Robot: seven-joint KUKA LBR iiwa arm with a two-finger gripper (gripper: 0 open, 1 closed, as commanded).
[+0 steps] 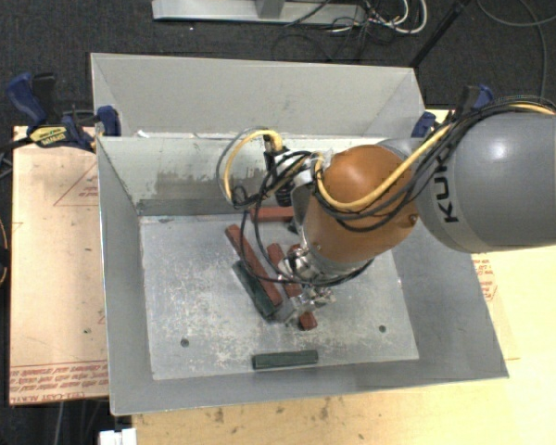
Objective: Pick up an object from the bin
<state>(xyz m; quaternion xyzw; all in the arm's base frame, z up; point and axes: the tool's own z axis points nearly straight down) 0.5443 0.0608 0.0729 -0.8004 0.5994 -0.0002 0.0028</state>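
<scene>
My gripper (302, 284) reaches down under the orange wrist cover into the middle of the bin, over a small heap of bars. Right at it lie a red-brown bar (274, 269) and a dark grey-green bar (258, 291) that runs diagonally to its left. A small red-brown block (306, 321) sits just below the gripper. Another red-brown bar (243, 246) slants up and to the left of the heap. Much of the gripper is hidden by the cover and cables.
A dark green flat bar (285, 360) lies alone near the bin's front wall. One more red-brown bar (274, 213) lies by the back wall, partly behind the cables. The arm and its cover hang over the bin's right half.
</scene>
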